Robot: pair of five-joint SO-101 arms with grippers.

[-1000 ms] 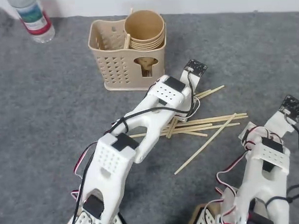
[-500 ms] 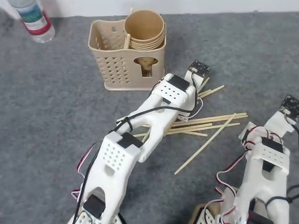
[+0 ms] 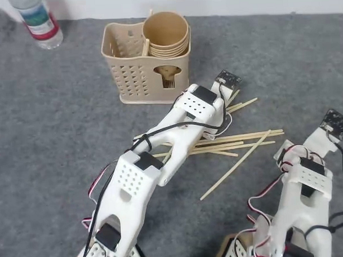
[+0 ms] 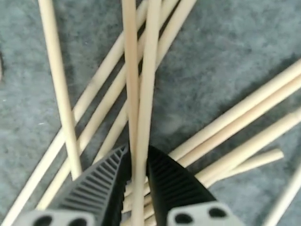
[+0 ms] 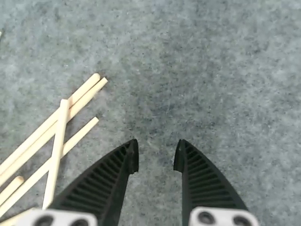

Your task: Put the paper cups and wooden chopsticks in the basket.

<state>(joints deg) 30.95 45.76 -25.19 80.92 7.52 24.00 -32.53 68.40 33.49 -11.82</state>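
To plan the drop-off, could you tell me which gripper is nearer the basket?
Left. The left gripper grips chopsticks just in front of the basket; the right gripper hovers over carpet past the pile.

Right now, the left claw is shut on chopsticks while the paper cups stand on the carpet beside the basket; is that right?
Not quite: the high view shows the paper cups stacked inside the basket, not beside it. The left claw is indeed shut on chopsticks.
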